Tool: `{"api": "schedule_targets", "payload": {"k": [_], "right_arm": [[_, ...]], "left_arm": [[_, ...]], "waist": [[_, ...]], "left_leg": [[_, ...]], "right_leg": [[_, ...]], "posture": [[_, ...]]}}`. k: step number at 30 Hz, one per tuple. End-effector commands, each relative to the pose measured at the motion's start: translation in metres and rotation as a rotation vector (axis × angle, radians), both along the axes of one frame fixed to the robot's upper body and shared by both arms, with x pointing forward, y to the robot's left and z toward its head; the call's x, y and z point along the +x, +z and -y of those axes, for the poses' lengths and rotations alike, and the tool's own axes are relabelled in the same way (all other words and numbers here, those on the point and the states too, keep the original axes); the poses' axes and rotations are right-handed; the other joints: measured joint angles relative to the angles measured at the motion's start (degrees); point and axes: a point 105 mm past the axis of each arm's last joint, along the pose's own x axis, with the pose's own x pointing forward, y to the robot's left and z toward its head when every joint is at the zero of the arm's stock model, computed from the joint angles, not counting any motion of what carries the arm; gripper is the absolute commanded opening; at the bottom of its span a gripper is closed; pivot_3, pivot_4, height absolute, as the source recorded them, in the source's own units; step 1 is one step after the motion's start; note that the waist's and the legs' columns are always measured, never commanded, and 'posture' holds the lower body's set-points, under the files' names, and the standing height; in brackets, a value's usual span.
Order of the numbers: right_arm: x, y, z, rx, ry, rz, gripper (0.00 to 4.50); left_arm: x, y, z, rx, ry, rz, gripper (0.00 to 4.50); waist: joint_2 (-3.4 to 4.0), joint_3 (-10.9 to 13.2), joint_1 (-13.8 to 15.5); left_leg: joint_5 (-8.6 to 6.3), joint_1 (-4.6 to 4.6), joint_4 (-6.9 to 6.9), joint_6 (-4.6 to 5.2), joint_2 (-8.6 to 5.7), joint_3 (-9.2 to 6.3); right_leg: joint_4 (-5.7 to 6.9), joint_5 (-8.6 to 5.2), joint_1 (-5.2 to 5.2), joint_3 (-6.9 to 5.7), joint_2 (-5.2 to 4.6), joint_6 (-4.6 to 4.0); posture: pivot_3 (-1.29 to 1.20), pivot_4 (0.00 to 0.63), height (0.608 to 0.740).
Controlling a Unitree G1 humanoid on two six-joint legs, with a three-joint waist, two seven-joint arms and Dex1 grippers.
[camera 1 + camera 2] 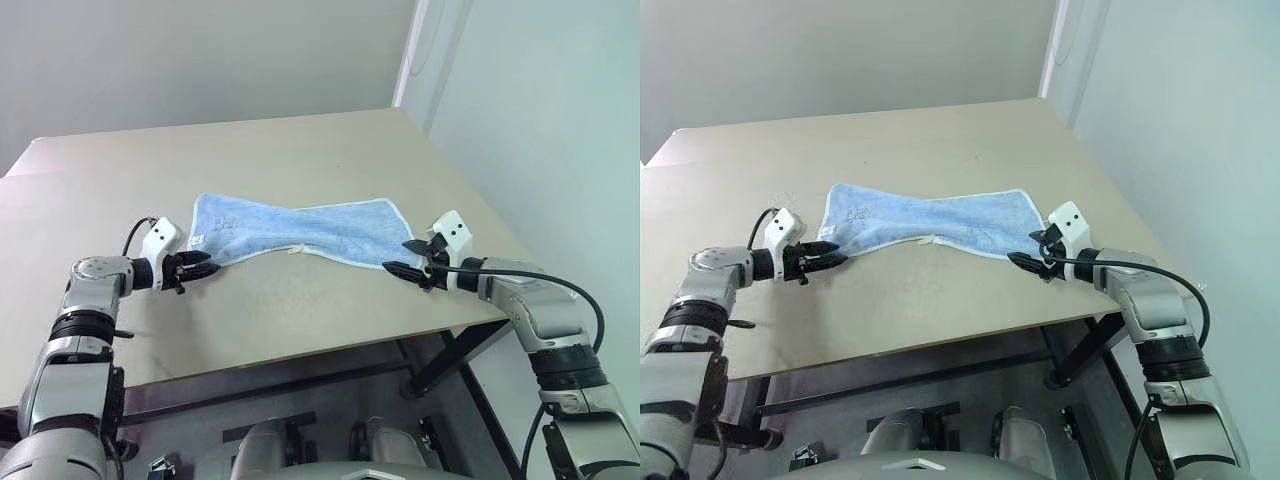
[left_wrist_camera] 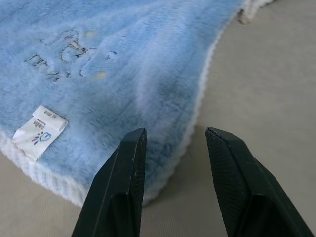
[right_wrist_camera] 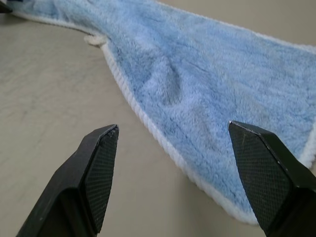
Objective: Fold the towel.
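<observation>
The light blue towel [image 1: 296, 231] lies spread on the beige table [image 1: 300, 310], pinched narrower in the middle, with whitish edging, a white tag [image 2: 39, 131] and a dark embroidered mark [image 2: 64, 52]. My left gripper [image 1: 203, 265] hovers open at the towel's near left corner, its fingers [image 2: 121, 190] standing over the edging with nothing between them. At the towel's near right corner my right gripper [image 1: 404, 257] is open wide, its fingertips [image 3: 101, 165] apart above the towel's near edge [image 3: 163, 143]. Neither holds the cloth.
The table's front edge [image 1: 330, 345] runs just below both grippers, and its right edge [image 1: 480, 215] lies near my right arm. A white wall rises behind and to the right. Bare tabletop stretches beyond the towel.
</observation>
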Motion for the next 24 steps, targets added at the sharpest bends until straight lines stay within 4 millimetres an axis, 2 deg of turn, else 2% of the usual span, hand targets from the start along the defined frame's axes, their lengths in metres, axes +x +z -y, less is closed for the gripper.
{"api": "schedule_targets", "payload": {"k": [1, 4, 5, 7, 11, 14, 16, 22, 24], "right_arm": [[0.002, 0.012, 0.003, 0.0, -0.015, 0.054, 3.72], [0.003, 0.011, 0.005, -0.004, -0.04, 0.052, 3.72], [0.003, 0.011, 0.005, -0.004, -0.045, 0.052, 3.72], [0.003, 0.01, 0.005, -0.003, -0.05, 0.05, 3.72], [0.003, 0.008, 0.007, -0.007, -0.07, 0.035, 3.72], [0.005, 0.003, 0.009, -0.031, -0.089, 0.011, 3.72], [0.01, -0.008, 0.01, -0.066, -0.108, -0.029, 3.72], [0.039, -0.019, 0.011, 0.008, -0.212, -0.073, 3.72], [0.046, -0.024, 0.013, 0.001, -0.222, -0.082, 3.72]], "left_arm": [[0.001, -0.001, -0.006, 0.037, 0.013, -0.031, 2.03], [0.002, -0.007, -0.005, 0.066, 0.012, -0.065, 2.03], [0.002, -0.008, -0.005, 0.076, 0.017, -0.072, 1.86], [0.003, -0.008, -0.003, 0.073, 0.01, -0.088, 1.4], [0.002, -0.009, 0.0, 0.095, -0.024, -0.108, 0.03], [0.003, -0.003, 0.001, 0.086, -0.045, -0.113, 0.01], [0.002, 0.003, 0.001, 0.065, -0.067, -0.125, 0.01], [-0.014, 0.005, -0.008, 0.099, -0.153, -0.176, 0.01], [-0.013, 0.007, -0.012, 0.099, -0.139, -0.162, 0.01]], "waist": [[0.0, 0.0, 0.0], [0.0, 0.0, 0.0], [0.01, 0.0, 0.0], [0.01, 0.0, 0.0], [0.03, 0.0, 0.1], [0.03, 0.0, 0.1], [0.02, 0.0, 0.0], [0.03, 0.0, -0.4], [0.03, 0.0, -0.3]], "left_leg": [[0.0, 0.0, 0.02, 0.0, 0.01, 0.0], [0.0, 0.07, 0.04, 0.0, 0.01, -0.02], [0.0, 0.1, 0.04, 0.0, 0.01, -0.04], [-0.01, 0.12, 0.04, 0.0, 0.01, -0.04], [-0.01, 0.12, 0.04, 0.0, 0.01, -0.05], [-0.02, 0.1, 0.03, 0.02, -0.01, -0.05], [-0.03, 0.09, 0.04, 0.04, -0.02, -0.04], [-0.03, 0.08, 0.06, 0.03, 0.01, -0.02], [-0.02, 0.07, 0.06, 0.03, 0.0, 0.01]], "right_leg": [[0.0, -0.06, 0.0, 0.0, 0.01, 0.08], [-0.02, -0.15, -0.01, 0.0, -0.01, -0.01], [-0.02, -0.17, -0.03, 0.0, -0.02, -0.01], [-0.02, -0.17, -0.01, 0.0, -0.03, -0.01], [-0.03, -0.16, -0.01, 0.0, -0.03, -0.02], [-0.05, -0.15, -0.01, 0.0, -0.04, -0.04], [-0.05, -0.12, -0.01, 0.0, -0.04, -0.08], [0.0, -0.05, 0.06, 0.0, 0.02, -0.14], [0.06, -0.03, 0.02, 0.0, 0.02, -0.14]], "posture": [[0.0, 0.0, 0.735], [0.0, 0.0, 0.735], [0.0, 0.0, 0.735], [0.0, 0.0, 0.735], [0.0, 0.0, 0.735], [0.0, 0.0, 0.735], [0.0, 0.0, 0.735], [0.0, 0.0, 0.735], [0.0, 0.0, 0.735]]}}
